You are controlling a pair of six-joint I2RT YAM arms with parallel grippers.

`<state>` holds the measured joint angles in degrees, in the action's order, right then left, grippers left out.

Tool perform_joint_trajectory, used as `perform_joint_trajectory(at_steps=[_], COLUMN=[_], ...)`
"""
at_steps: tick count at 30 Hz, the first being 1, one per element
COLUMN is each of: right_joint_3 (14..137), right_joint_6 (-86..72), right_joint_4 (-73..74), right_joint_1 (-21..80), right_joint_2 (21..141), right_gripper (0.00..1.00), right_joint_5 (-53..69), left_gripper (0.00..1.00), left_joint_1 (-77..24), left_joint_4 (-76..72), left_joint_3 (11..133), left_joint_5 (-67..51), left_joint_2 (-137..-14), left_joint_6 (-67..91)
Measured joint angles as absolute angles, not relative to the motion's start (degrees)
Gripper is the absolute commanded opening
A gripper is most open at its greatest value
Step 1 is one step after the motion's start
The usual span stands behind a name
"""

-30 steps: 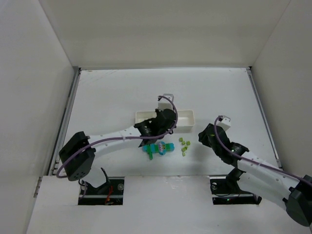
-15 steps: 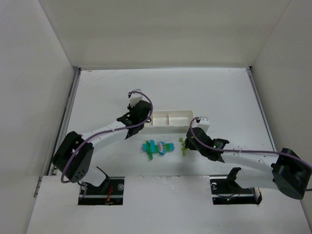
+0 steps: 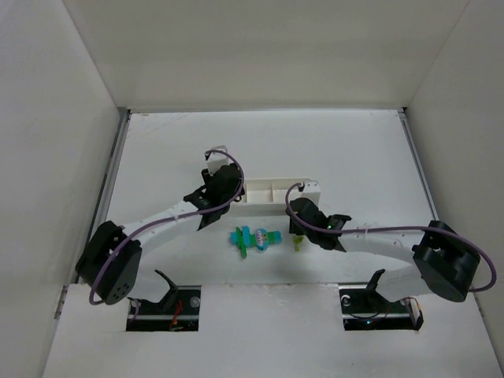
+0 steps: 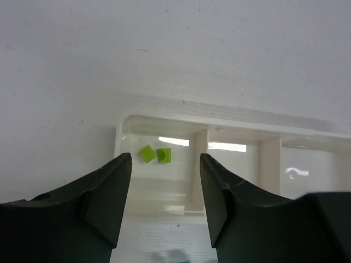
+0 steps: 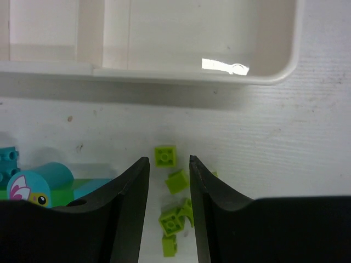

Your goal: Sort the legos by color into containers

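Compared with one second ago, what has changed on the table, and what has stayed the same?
The left gripper moved left from the middle of the tray to its left end; its jaws now stand open above two yellow-green bricks in that compartment. The right gripper reached in from the right, over the loose yellow-green bricks. The tray and the cyan-green cluster stayed put.

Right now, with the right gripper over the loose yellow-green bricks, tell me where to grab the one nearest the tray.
Take the brick by its two flat side faces, straight down from above. It lies flat, stud up, roughly square to the right gripper, bare table on both sides. A neighbouring brick sits close on its near side, so a front-to-back pinch would likely catch that.
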<state>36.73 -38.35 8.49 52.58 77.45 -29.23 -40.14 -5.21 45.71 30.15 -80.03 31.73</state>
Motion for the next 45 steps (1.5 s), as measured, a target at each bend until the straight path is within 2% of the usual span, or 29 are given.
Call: perform_joint_trajectory(at_steps=[9, 12, 15, 23, 26, 29, 37, 39, 43, 45], right_joint_3=[38.98, 38.98, 38.98, 39.7, 43.64, 50.13, 68.18, 70.74, 74.94, 75.18], right_joint_6=[-35.75, -35.81, -35.83, -35.75, -35.7, -35.44, -33.61, -33.21, -32.64, -32.38], right_joint_4=[5.78, 5.76, 5.65, 6.79, 7.14, 5.72, 1.67, 1.76, 2.2, 2.22], right_joint_1=[51.81, 51.75, 51.72, 51.86, 52.82, 54.22, 54.89, 54.83, 54.83, 54.83], right_joint_2=[84.71, 85.54, 85.86, 79.75, 77.1, 79.42, 99.11, 102.76, 107.46, 107.55], right_gripper=[0.38, 0.31, 0.2, 0.2, 0.2, 0.2, 0.21, 0.23, 0.52, 0.56], right_joint_5=[-26.96, -26.92, -26.87, -27.4, -27.16, -25.43, -20.51, -19.88, -18.98, -18.96], left_gripper=[0.5, 0.5, 0.5, 0.51, 0.51, 0.5, 0.5, 0.5, 0.5, 0.5], left_joint_1=[-41.43, -40.27, -37.74, -27.29, -23.2, -20.27, -16.25, -16.03, -16.01, -16.03], left_joint_4=[-5.39, -4.93, -4.6, -3.9, -3.9, -4.75, -9.82, -11.53, -13.5, -13.89], left_joint_3=[38.87, 35.83, 33.26, 25.74, 23.99, 22.33, 18.94, 18.26, 17.32, 17.32], left_joint_5=[30.17, 30.15, 30.11, 30.02, 29.58, 27.81, 23.88, 23.31, 22.55, 22.44], left_joint_2=[-66.37, -62.04, -57.78, -45.95, -45.21, -46.0, -47.2, -47.33, -47.92, -47.92], left_joint_6=[32.1, 32.69, 33.52, 38.92, 40.91, 42.19, 43.51, 43.57, 43.62, 43.59])
